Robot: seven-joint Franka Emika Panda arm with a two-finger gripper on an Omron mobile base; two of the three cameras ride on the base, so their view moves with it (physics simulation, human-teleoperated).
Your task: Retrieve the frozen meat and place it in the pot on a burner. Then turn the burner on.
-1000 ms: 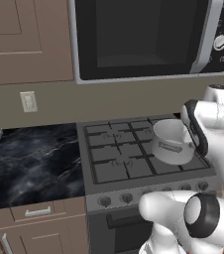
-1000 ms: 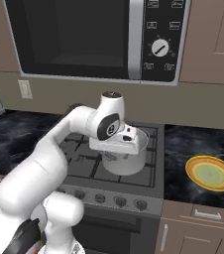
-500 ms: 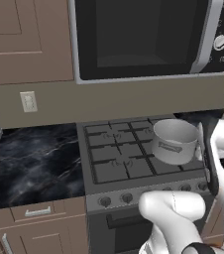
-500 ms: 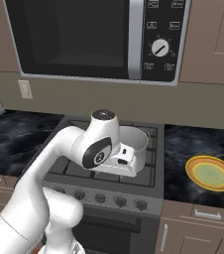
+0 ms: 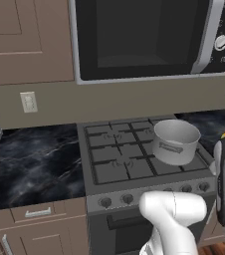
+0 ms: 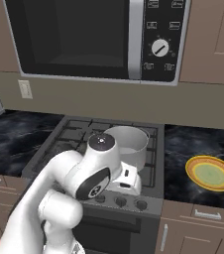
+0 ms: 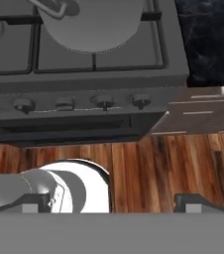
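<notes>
So the arm is folded low in front of the stove (image 5: pixel 134 169), with the elbow bulked up near the front panel in the right base view and the hand tipped downward past the front edge. In the hand view, the gripper (image 7: pixel 111 201) is seen looking down at the wooden floor (image 7: pixel 173 163) in front of the oven, with the knob row (image 7: pixel 104 102) across the upper part of the frame. The fingers are spread wide apart and nothing is held between them; only the tips (image 7: pixel 196 202) are caught at the bottom edge.

The pot (image 5: pixel 176 141) is parked upright on the right-hand side of the stove, on the black grate over a burner (image 6: pixel 151 163), open mouth facing straight up, so its axis is vertical. One flat side handle (image 5: pixel 173 147) is turned toward the near side. What's inside the pot can't be made out.

A yellow dish (image 6: pixel 212 173) is sat on the dark marble counter (image 6: pixel 203 144) to the right, well apart from the pot. A microwave (image 6: pixel 99 37) is mounted above.
</notes>
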